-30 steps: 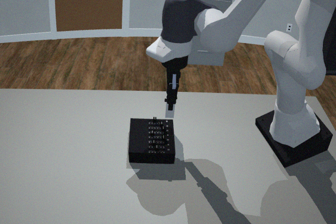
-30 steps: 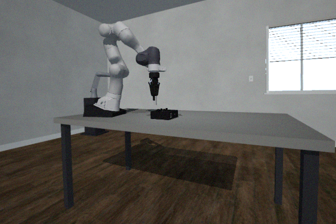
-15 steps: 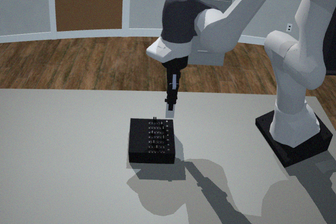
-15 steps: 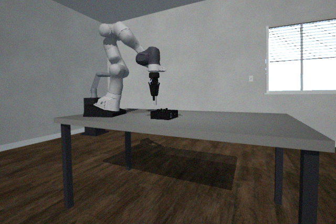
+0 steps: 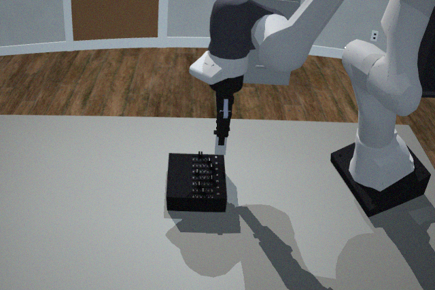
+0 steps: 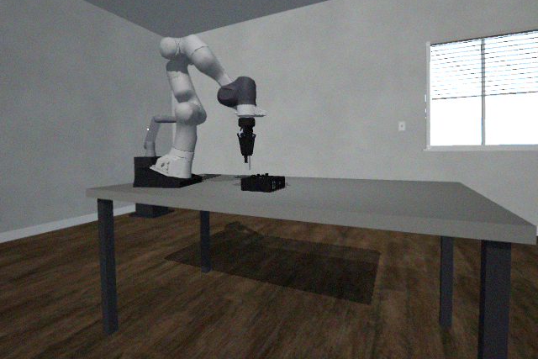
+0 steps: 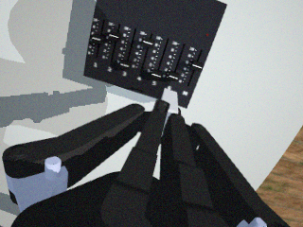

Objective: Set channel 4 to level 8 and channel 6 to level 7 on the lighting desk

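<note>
The black lighting desk [image 5: 196,181] stands flat on the grey table, with a row of several faders on its top. It also shows in the wrist view [image 7: 151,38] and as a small black box in the exterior view [image 6: 262,182]. My gripper [image 5: 221,146] is shut and empty, its fingertips pressed together. It hangs a little above the table, just beyond the desk's far right corner, apart from the desk. In the wrist view the fingertips [image 7: 169,97] point at the desk's near edge, by the faders toward the right end. The fader levels are not all the same.
The robot base [image 5: 380,174] stands on the table to the right of the desk. The arm's shadow falls across the table in front of the desk. The table edge is fairly near the desk on the far side.
</note>
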Controlling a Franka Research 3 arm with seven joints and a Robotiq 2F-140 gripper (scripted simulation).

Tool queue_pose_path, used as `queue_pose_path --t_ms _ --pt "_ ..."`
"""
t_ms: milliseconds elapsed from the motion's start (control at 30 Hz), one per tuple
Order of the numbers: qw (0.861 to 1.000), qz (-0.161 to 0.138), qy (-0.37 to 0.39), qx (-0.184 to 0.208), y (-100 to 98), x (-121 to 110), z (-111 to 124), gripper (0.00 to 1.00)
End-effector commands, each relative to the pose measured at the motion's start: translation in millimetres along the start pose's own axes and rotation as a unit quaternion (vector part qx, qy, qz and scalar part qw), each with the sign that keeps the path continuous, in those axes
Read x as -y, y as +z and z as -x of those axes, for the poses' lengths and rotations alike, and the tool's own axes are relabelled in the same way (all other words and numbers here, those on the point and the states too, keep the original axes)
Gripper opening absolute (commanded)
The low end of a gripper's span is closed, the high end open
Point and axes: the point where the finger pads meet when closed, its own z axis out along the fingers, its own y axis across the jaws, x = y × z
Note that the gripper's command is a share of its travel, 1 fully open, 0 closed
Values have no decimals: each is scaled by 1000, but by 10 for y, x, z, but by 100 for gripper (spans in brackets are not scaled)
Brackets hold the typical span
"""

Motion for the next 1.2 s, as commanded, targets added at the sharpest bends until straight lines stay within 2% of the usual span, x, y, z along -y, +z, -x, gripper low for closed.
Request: queue_pose_path --t_ms 0,1167 --pt "1000 -1 -4 -2 25 7 -7 0" --pt "1000 -1 -4 -2 163 7 -8 0"
